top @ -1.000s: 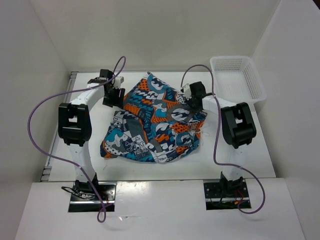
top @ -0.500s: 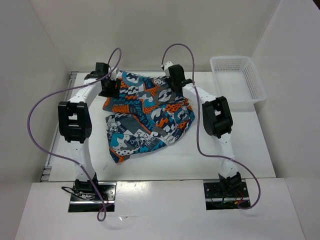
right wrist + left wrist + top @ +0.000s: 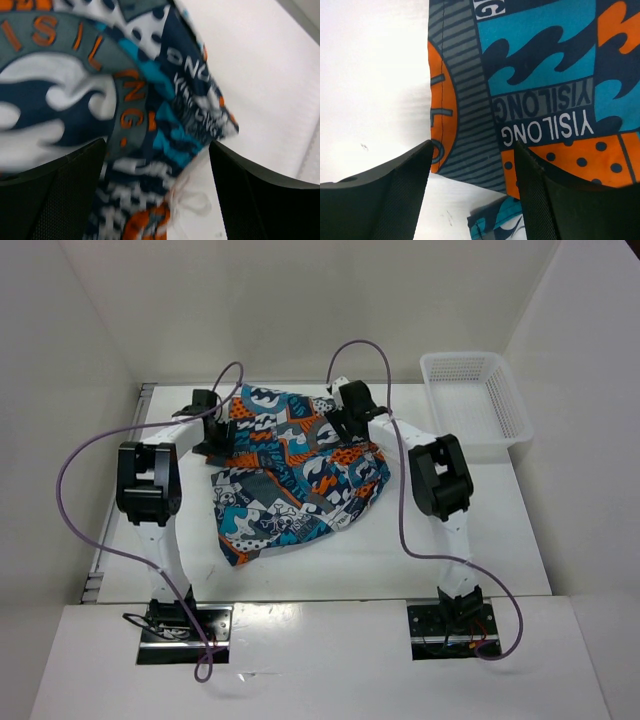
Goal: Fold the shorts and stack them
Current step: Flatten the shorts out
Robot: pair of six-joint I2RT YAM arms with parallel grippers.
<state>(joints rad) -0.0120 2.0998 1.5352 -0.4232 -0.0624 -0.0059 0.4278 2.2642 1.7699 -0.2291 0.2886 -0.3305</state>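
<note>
Left pincer (image 3: 472, 147) and right pincer (image 3: 157, 145) both gape, empty, above the shorts (image 3: 295, 475), lying rumpled toward the surface's (image 3: 480, 540) far edge. Spreading step, I'd say; next needs corner grips for folding.

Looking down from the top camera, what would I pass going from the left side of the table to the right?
Left arm → shorts → white basket. The right gripper hangs over the shorts, so it has no clear place in the order.
</note>
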